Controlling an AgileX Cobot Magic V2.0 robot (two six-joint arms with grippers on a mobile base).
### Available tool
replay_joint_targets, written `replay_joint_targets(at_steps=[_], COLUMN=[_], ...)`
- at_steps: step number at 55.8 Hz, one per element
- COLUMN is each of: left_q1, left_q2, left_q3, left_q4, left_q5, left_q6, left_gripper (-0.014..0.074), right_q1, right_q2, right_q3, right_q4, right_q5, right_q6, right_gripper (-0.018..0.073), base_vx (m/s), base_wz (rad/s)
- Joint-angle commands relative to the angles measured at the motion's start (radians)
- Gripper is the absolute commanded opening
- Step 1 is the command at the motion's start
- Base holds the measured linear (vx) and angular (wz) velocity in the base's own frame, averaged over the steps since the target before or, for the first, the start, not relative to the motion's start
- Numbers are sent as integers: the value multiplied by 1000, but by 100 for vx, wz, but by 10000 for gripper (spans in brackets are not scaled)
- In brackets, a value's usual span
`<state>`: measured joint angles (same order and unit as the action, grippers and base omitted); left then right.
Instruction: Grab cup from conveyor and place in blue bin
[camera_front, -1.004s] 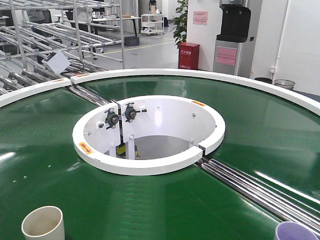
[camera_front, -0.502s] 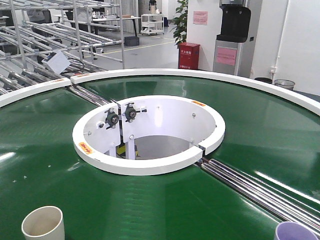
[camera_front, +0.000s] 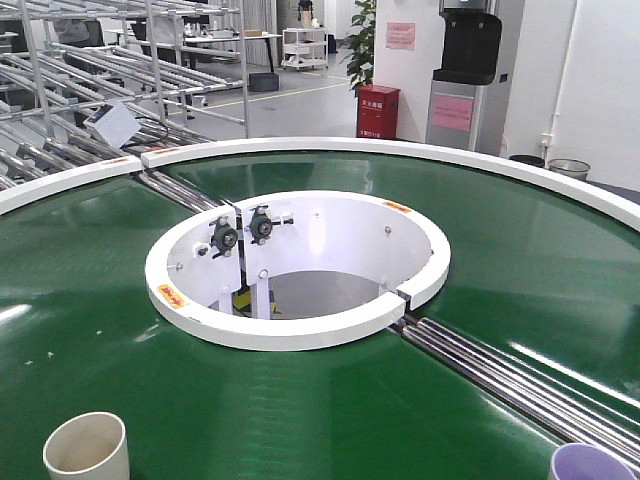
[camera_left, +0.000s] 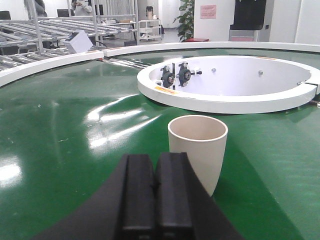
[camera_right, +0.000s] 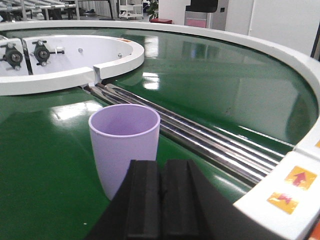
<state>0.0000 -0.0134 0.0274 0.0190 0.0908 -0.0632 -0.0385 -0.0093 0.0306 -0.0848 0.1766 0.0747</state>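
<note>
- One conveyor (camera_front: 520, 260): wide ring-shaped belt, glossy dark green, with a smooth white outer rim.
- One central ring wall (camera_front: 300, 332): white and round, set at the belt's middle. It carries orange-yellow stickers (camera_front: 171, 295) whose writing is too small to read. Two black bearings (camera_front: 224, 238) are bolted to its inner face.
- Two sets of polished steel rollers (camera_front: 500, 375): these run from the ring wall, one towards the right outer rim and one towards the back-left rim.
- Two rim labels (camera_right: 300, 177): yellow squares with a red arrow, on the outer rim at the right.
- One cream cup (camera_front: 87, 447): matt, tapered and upright, standing on the belt at the near left edge, just ahead of the left gripper (camera_left: 155, 162).
- One lilac cup (camera_front: 590, 464): smooth plastic, upright, at the near right edge, just ahead of the right gripper (camera_right: 162, 167).
- Both grippers: black pads pressed together, pinching nothing.
- One red cabinet (camera_front: 377, 111) and pink notices (camera_front: 400, 36), beyond the far rim; text illegible.
</note>
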Motion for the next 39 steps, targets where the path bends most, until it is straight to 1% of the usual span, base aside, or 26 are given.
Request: replay_joint_targets(at_steps=[1,7,17,20,22,27,39], left_q1=[1,1,1,1,1,1,1], left_q2=[-12,-12,-12,-12,-12,-12,-12], left_q3=[5,4,4,4,4,4,4], left_q4=[0,-3,-3,-3,-3,-3,-3], left_q5=[-85,-136,-190,-218,-235,-258,-297], left_q6=[3,-3,-14,-31,-42,-42,-42], left_gripper=[-6,-6,-6,-6,-6,-6,-6], right_q1=[-5,-5,-7,-7,-7,-7,-7], right_q2=[-13,-13,-13,-13,-13,-13,-13], right_q3=[19,19,19,19,19,19,19], right_q4=[-58,-88,-92,-91,-87,-77,-77], right_q5=[-86,-87,-88,-98,-121,-213,-399], right_q6=[-39,-54,-55,-51,-44,-20,-23], right_gripper=[-9,-9,-9,-9,-9,-9,-9], base_vx=[0,0,0,0,0,0,0], base_wz=[0,0,0,0,0,0,0])
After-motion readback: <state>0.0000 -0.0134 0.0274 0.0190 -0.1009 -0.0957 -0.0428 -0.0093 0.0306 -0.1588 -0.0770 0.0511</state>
